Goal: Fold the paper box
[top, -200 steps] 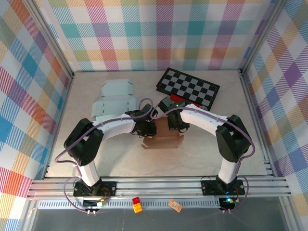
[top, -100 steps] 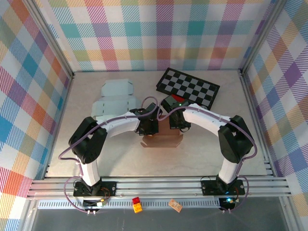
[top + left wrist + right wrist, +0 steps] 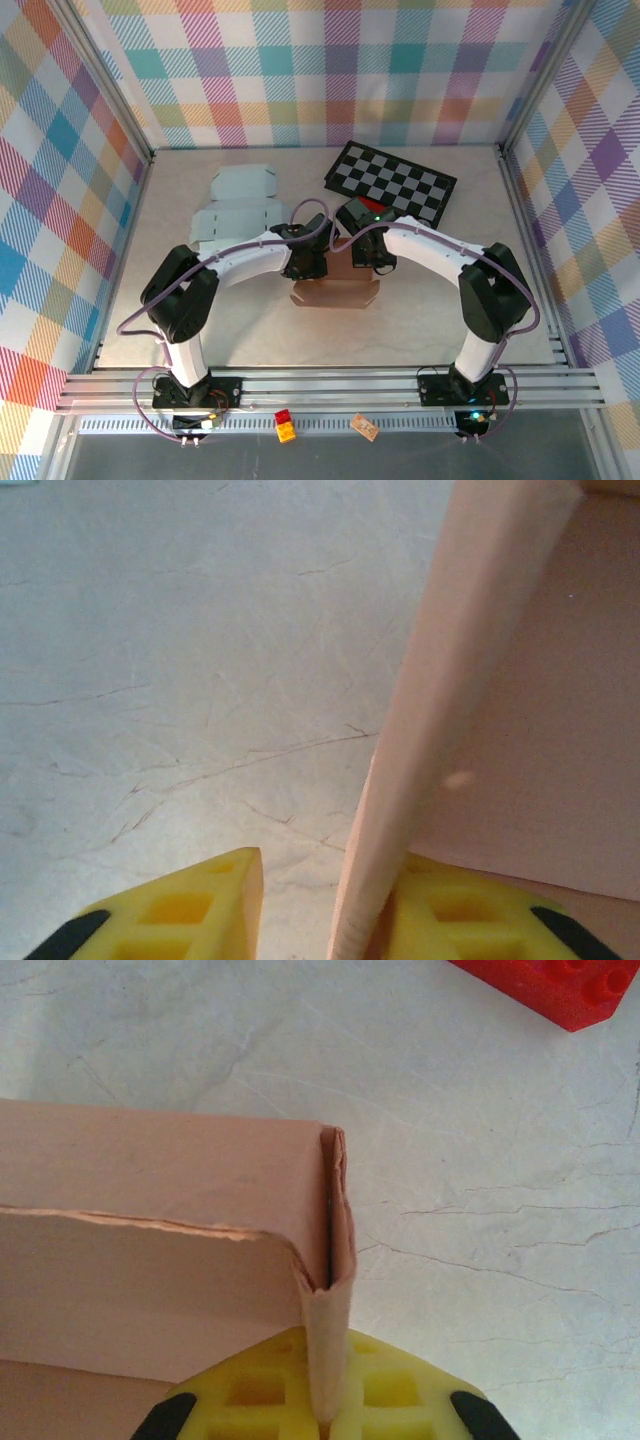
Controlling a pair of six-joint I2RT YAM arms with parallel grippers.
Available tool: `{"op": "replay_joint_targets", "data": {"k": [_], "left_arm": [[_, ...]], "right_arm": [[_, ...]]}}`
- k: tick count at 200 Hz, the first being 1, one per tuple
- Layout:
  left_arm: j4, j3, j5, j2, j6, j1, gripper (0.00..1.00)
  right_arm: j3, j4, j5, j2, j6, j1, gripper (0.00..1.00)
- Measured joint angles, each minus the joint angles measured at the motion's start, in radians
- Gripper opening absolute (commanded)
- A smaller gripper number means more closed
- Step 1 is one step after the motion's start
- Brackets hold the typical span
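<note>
The brown paper box (image 3: 335, 293) lies partly folded mid-table, between both arms. My left gripper (image 3: 308, 262) is at its back left. In the left wrist view one raised box wall (image 3: 450, 680) stands between the yellow fingers (image 3: 200, 910), resting against the right finger with a gap to the left one, so the left gripper (image 3: 330, 868) is open. My right gripper (image 3: 366, 258) is at the box's back right. In the right wrist view it (image 3: 330, 1405) is shut on the doubled corner flap of the box wall (image 3: 150, 1220).
A checkerboard (image 3: 392, 182) lies at the back right, with a red brick (image 3: 560, 990) near the right gripper. Flat pale blue box blanks (image 3: 240, 205) lie at the back left. A small red-and-yellow brick (image 3: 285, 425) and a tan piece (image 3: 365, 427) sit on the front rail.
The left gripper's fingers have parted and released the box wall they were pinching. The right gripper has kept its hold, and the box has shifted only slightly.
</note>
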Motion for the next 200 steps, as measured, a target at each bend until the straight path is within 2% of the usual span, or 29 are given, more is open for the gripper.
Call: {"op": "replay_joint_targets", "data": {"k": [53,89,129,159,200], "left_arm": [[-0.011,-0.031,0.014,-0.061,0.005,-0.008,0.39],[0.067,-0.116,0.089,-0.139,0.047,-0.021,0.40],[0.106,-0.123,0.128,-0.172,0.072,-0.023,0.41],[0.106,-0.124,0.114,-0.239,0.075,-0.023,0.41],[0.062,-0.118,0.023,-0.411,0.072,-0.012,0.43]], "right_arm": [[0.000,-0.002,0.008,-0.008,0.017,0.010,0.00],[0.000,-0.002,0.011,-0.005,0.022,0.023,0.00],[0.000,-0.002,0.011,-0.001,0.029,0.026,0.00],[0.000,-0.002,0.010,0.001,0.053,0.027,0.00],[-0.005,-0.016,-0.013,0.029,0.111,0.027,0.00]]}}
